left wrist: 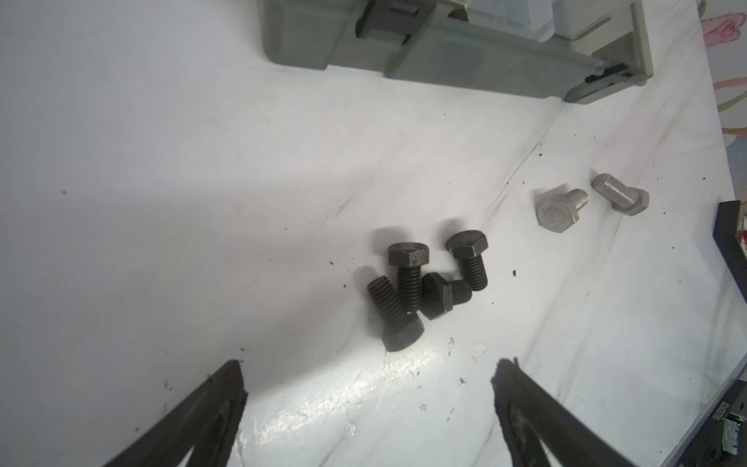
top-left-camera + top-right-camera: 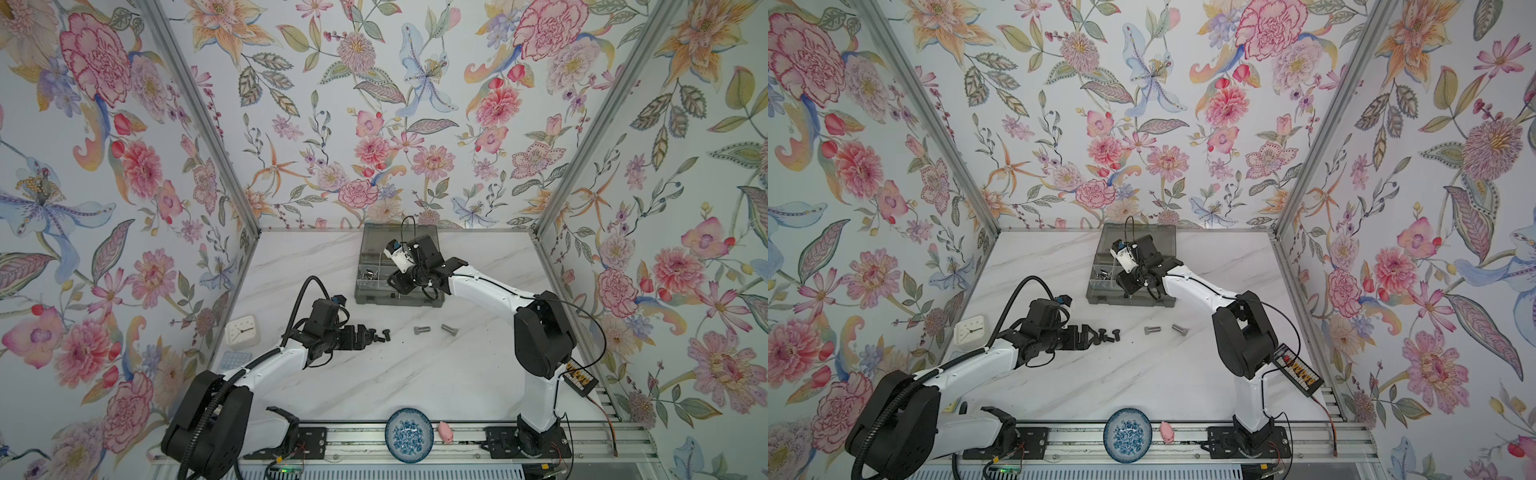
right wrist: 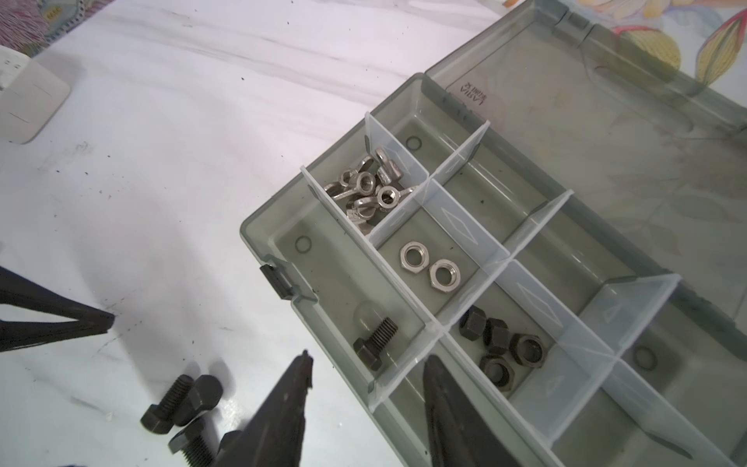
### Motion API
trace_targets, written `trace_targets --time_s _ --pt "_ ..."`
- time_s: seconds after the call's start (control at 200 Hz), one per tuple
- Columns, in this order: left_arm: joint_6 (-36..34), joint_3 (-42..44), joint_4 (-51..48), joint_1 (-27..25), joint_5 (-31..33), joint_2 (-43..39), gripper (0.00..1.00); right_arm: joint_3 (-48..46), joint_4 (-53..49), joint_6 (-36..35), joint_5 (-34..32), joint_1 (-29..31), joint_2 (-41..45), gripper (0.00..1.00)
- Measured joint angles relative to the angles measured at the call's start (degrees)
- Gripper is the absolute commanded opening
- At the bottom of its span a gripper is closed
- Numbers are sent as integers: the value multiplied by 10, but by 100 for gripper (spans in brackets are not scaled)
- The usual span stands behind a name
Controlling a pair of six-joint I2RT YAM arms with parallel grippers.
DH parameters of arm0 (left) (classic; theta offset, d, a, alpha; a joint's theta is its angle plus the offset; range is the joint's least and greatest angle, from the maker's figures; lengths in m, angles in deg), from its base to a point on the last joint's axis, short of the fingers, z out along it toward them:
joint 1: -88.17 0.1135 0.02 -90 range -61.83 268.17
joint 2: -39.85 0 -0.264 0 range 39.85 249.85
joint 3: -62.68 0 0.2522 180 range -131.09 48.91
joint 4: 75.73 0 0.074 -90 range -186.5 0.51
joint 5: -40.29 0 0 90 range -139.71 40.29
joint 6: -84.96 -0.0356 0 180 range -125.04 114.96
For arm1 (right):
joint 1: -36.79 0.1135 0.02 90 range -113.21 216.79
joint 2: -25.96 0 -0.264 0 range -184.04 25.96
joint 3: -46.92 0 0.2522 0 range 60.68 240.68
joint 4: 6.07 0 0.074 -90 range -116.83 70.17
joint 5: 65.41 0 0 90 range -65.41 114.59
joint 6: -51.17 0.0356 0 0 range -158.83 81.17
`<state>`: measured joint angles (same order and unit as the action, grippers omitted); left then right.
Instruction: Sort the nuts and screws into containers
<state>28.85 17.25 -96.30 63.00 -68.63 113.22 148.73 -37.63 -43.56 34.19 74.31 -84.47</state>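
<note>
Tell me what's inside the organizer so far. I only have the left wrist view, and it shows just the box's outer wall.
Observer: One black screw lies alone in a compartment along the latch-side wall of the organizer.
Operator: Any nuts sorted?
Observer: Yes. Wing nuts, two silver hex nuts and black hex nuts each fill a separate compartment.
Operator: And the right claw?
Observer: The right claw hangs open above that black screw, holding nothing. One finger is over the table, the other over the box.
</note>
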Motion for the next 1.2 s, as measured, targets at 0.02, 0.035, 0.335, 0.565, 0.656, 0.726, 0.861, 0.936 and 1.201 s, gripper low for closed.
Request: trace_targets --time_s 0.02,0.035,0.335,0.565,0.656,0.726,0.861,0.936,1.201 --pt "0 -1 -1 -3 3 3 94 -4 1 1 0 0 4 49" --pt "0 -1 -2 -5 5 5 93 -7 1 2 0 0 7 49" --pt "0 -34 -36 -29 50 45 78 -54 1 11 0 -18 16 49" --pt "0 -52 -46 -43 63 70 74 -66 6 18 0 -23 16 49" --pt "0 -56 -51 -46 63 75 71 -70 10 18 0 -23 17 49" --pt "0 -60 -53 -48 64 80 69 -76 13 20 1 -24 18 49" --pt "0 -71 -57 -55 71 90 68 -88 21 22 4 -27 20 49" --pt "0 -78 -59 -60 72 99 68 -94 24 23 5 -28 21 49" --pt "0 -99 -71 -78 76 124 63 -115 34 27 7 -37 28 49"
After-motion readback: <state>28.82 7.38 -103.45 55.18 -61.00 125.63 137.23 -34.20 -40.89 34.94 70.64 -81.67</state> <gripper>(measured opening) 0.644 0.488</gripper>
